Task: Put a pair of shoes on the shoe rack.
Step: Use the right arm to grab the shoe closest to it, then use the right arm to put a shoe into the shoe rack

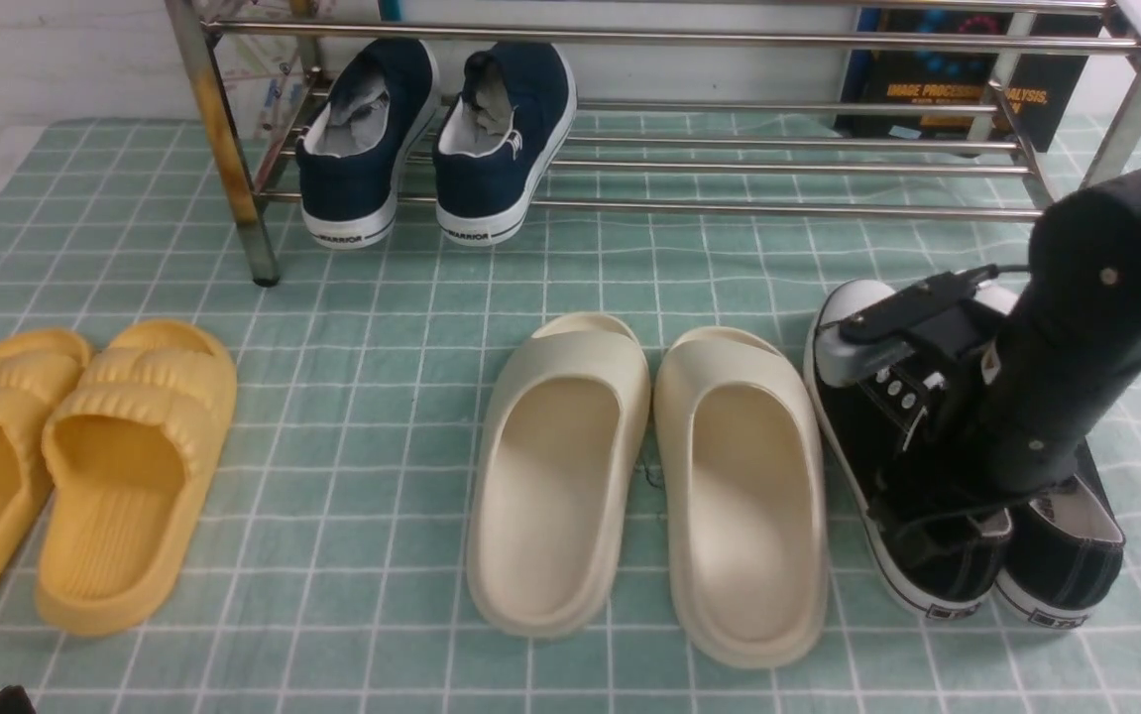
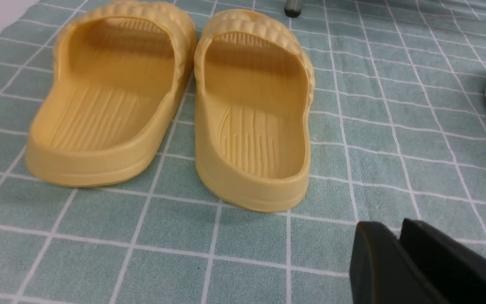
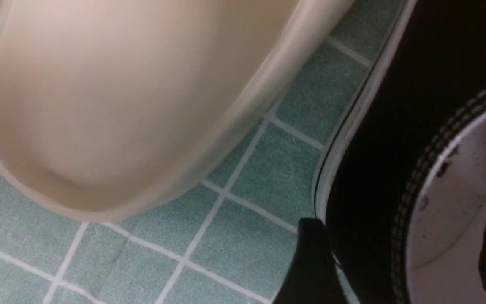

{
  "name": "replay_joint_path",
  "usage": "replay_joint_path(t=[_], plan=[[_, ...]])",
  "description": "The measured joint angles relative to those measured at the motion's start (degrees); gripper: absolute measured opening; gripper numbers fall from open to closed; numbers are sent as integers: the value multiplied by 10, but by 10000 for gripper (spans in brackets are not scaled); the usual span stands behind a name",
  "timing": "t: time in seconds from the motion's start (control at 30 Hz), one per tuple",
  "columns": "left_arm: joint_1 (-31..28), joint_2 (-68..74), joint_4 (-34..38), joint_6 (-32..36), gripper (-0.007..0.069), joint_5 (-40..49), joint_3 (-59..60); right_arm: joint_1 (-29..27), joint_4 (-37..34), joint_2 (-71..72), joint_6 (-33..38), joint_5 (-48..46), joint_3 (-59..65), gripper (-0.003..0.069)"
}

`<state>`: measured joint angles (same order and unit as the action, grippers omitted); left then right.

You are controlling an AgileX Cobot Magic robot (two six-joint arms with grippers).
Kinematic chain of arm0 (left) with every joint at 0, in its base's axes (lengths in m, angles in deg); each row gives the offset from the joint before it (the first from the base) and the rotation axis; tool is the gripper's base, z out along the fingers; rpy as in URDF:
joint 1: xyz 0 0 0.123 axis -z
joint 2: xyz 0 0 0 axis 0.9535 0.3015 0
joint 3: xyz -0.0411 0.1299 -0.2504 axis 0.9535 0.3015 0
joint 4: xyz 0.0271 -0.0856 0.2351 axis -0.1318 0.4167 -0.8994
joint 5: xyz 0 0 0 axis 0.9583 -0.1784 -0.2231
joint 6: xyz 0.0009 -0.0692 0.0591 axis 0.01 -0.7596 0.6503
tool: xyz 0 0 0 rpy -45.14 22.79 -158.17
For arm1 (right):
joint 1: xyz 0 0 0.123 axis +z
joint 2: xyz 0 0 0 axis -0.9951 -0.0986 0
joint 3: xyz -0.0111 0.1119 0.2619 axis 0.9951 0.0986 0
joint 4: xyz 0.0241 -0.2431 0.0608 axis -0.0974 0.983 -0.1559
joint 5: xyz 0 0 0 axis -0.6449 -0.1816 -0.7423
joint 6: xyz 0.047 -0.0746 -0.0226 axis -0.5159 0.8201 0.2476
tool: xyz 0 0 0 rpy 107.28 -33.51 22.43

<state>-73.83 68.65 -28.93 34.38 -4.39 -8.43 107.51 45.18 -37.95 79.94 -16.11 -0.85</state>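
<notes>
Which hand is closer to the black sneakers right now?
Right. The right hand is at the black sneakers, straddling one sneaker's side wall; the left hand hangs far off by the yellow slides.

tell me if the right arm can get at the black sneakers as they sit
Probably yes. The right gripper sits low over the black sneakers, jaws open astride one shoe's side wall. The cream slide alongside leaves a gap.

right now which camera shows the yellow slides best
The left wrist view: both yellow slides sit whole and close, footbeds visible. The front view cuts the outer one off at its edge. The right wrist view shows only a cream slide and a black sneaker.
</notes>
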Motion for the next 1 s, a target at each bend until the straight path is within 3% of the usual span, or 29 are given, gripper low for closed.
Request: replay_joint_path(t=[0.1,0.2,0.37,0.4,0.57,0.73,1.0], plan=[[0,0,0,0,94,0,0,2,-13,-20,0,6,0,514],[0,0,0,0,95,0,0,2,-16,-25,-3,9,0,421],[0,0,0,0,97,0,0,2,-13,-15,-5,-18,-17,56],[0,0,0,0,99,0,0,2,-12,-10,-5,-28,-23,27],[0,0,0,0,103,0,0,2,-10,26,-2,-113,-95,20],[0,0,0,0,109,0,0,2,25,21,-2,-130,-176,20],[0,0,0,0,115,0,0,-17,32,-109,27,-146,-334,20]])
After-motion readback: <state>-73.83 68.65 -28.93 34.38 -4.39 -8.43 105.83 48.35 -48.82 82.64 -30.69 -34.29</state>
